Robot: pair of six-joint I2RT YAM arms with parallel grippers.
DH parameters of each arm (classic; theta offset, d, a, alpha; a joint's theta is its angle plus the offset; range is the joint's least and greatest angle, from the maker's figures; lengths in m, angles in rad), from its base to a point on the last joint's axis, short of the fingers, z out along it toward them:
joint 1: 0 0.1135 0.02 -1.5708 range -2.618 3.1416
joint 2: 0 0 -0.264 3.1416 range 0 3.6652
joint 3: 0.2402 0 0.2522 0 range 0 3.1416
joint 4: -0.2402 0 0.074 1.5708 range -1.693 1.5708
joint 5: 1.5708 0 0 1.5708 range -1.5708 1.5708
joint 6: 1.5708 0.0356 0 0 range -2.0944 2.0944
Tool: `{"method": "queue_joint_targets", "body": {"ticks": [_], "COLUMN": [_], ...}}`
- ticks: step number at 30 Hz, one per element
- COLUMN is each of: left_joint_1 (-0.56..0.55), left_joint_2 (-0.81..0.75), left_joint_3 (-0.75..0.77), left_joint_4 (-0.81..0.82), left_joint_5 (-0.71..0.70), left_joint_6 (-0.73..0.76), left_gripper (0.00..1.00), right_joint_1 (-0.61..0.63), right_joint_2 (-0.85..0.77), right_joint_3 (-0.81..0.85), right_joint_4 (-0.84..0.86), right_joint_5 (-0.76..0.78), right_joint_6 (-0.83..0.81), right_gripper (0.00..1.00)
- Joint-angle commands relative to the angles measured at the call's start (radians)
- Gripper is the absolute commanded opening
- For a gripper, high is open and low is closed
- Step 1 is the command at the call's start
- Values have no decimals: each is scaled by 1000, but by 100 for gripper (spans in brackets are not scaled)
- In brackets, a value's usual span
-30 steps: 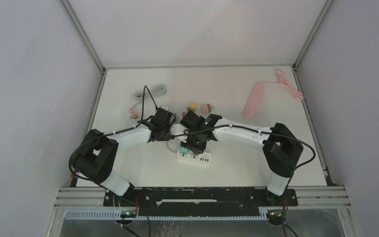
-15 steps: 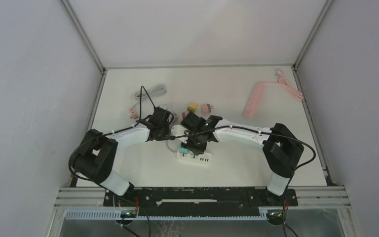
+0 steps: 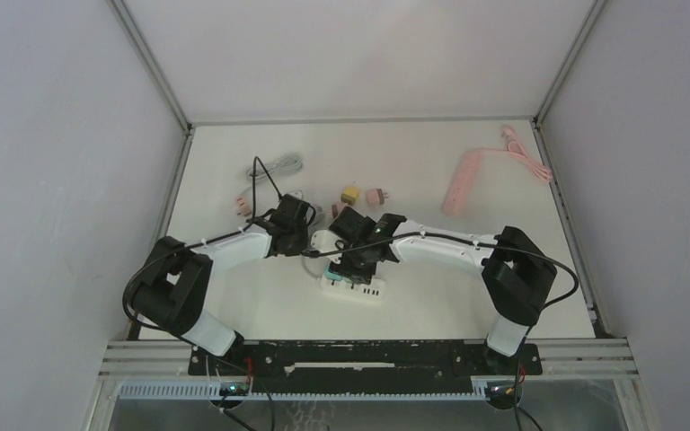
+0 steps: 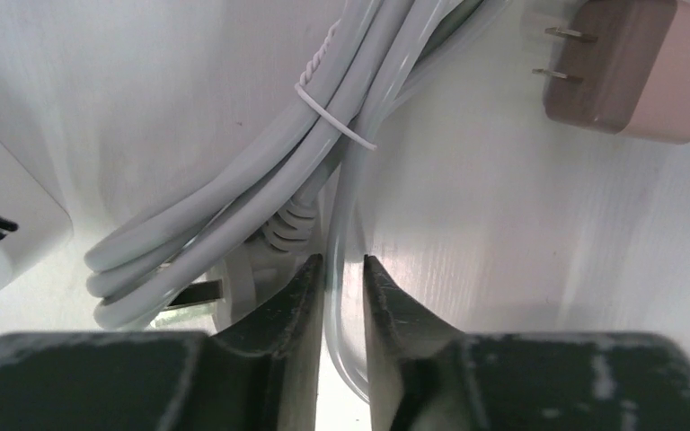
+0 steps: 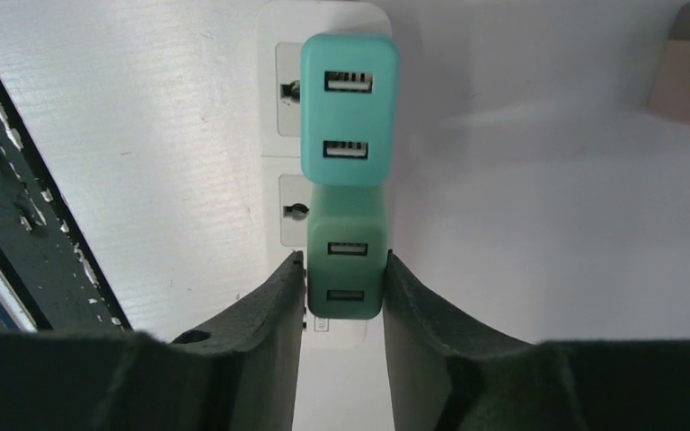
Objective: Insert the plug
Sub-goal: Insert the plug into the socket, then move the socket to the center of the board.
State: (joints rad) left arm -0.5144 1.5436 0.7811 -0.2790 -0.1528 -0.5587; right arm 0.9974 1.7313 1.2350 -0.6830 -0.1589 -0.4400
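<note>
Currently the right gripper [image 5: 342, 262] narrowly flanks a green square USB plug [image 5: 346, 229] in the white plastic power strip [image 5: 280, 166], left gripper [image 4: 342, 265] a grey bundled cable [image 4: 252, 193]; whether either grips, unclear

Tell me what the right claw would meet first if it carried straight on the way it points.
The green charger sitting between the fingers of the right claw; pushing on, probably the white power strip it stands in. Depth is unclear here.

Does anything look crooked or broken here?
Nothing stands out. The teal charger and the green charger both sit straight in the strip, one right next to the other.
</note>
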Motion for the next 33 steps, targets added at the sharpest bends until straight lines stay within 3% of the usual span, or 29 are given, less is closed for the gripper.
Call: {"method": "queue_joint_targets", "body": {"ticks": [1,4,5,10,19,23,29,33], "left_joint_1": [6,6,6,4,4,5,5,6], "left_joint_2": [-69,-106,-127,-267,-624,-750,-871,-929], "left_joint_3": [40,52,54,67,109,168,224,209], "left_joint_4": [-22,-51,-62,-126,-301,-403,-446,-397], "left_joint_5": [-2,-2,0,-11,-113,-202,-331,-414], "left_joint_6": [-30,-40,-43,-52,8,69,158,242], "left_gripper": [31,40,42,47,61,70,99,100], "right_joint_1": [10,9,10,16,31,31,25,27], "right_joint_2": [-87,-136,-158,-211,-251,-253,-194,-129], "right_joint_3": [-8,-8,-8,-21,-188,-247,-275,-275], "right_joint_4": [-10,-10,-10,-12,82,148,207,224], "right_joint_5": [-12,-25,-28,-7,98,126,118,134], "right_joint_6": [16,35,43,93,210,250,269,278], "right_gripper": [47,86,87,88,88,89,89,87]}}
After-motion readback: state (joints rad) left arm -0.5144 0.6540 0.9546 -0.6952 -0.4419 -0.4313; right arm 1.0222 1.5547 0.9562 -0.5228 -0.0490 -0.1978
